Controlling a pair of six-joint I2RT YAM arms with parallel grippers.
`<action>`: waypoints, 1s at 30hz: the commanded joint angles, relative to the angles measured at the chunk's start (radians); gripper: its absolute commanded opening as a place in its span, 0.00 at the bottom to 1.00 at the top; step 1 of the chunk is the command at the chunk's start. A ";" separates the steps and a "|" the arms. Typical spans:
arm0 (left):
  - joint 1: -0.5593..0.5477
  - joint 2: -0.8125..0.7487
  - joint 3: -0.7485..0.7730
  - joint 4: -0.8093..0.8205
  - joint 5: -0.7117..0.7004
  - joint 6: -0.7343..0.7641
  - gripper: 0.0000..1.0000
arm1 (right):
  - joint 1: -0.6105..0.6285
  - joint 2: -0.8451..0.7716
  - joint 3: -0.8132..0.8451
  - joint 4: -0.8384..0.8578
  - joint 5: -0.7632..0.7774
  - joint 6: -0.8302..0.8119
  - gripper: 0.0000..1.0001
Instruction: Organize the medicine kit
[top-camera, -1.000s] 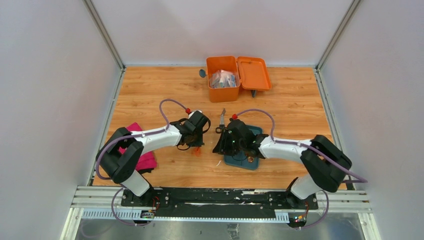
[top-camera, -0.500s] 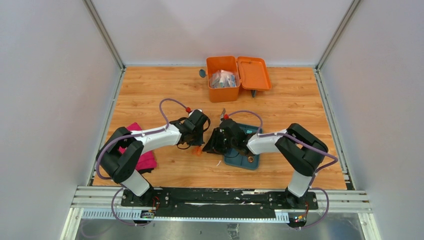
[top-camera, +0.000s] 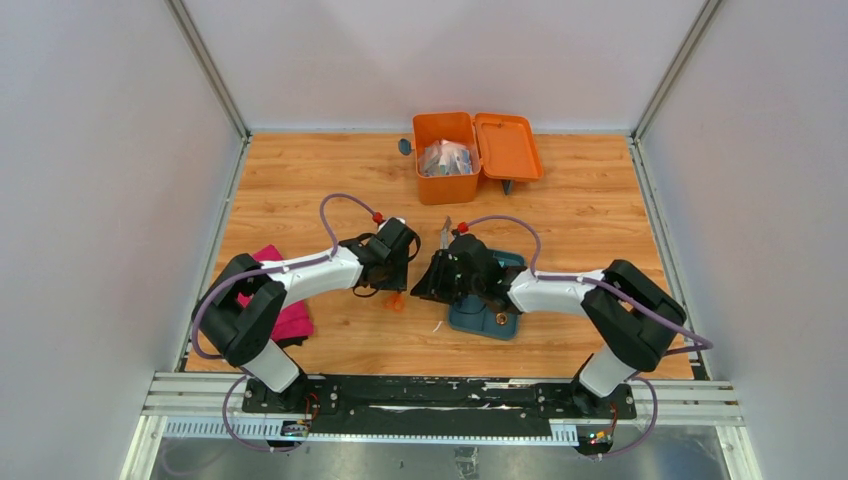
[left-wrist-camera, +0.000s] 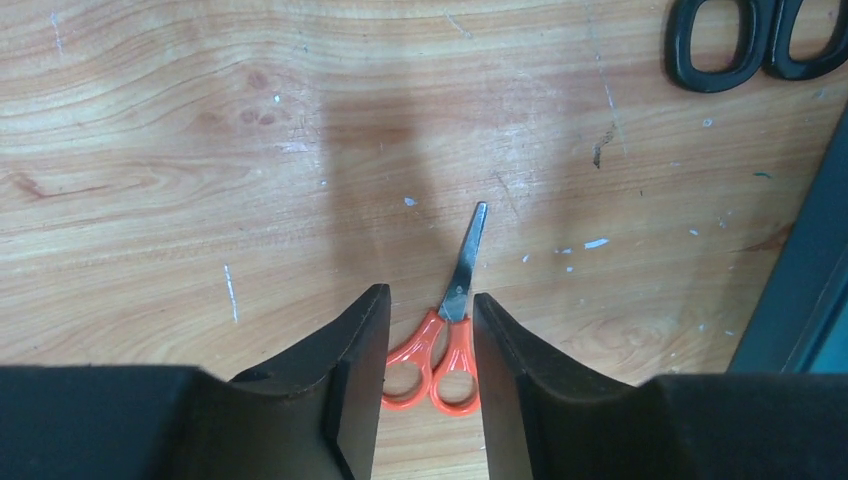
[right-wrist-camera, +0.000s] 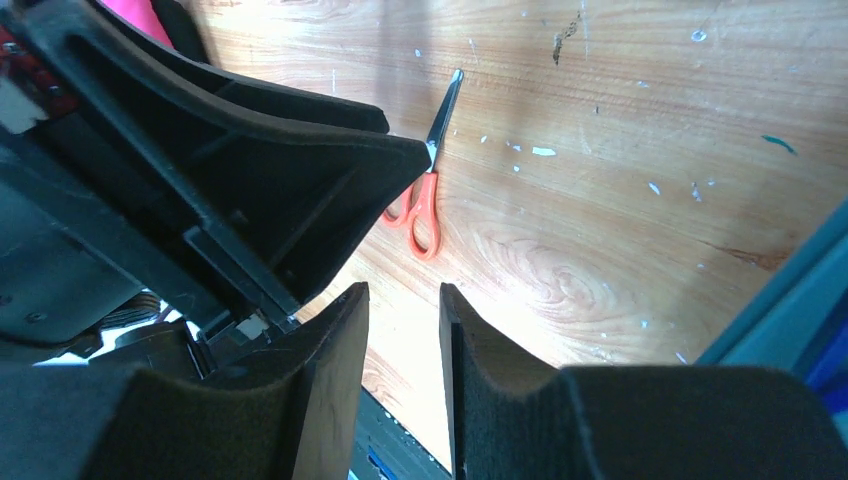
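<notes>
Though closed before, left tool ajar.

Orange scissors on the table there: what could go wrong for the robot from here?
The orange scissors lie flat on the table between the left hand's open fingers, so closing might push or spin them instead of lifting them. The right hand hovers very close to the left one; a small move could make the two bump.
</notes>
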 joint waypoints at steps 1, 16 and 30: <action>-0.002 -0.024 0.021 -0.030 -0.022 0.037 0.43 | 0.010 -0.042 -0.030 -0.062 0.057 -0.026 0.38; -0.060 0.078 0.065 -0.061 -0.083 0.064 0.44 | 0.010 -0.088 -0.066 -0.082 0.078 -0.021 0.37; -0.093 0.097 0.060 -0.087 -0.120 0.066 0.19 | 0.010 -0.090 -0.072 -0.081 0.080 -0.014 0.37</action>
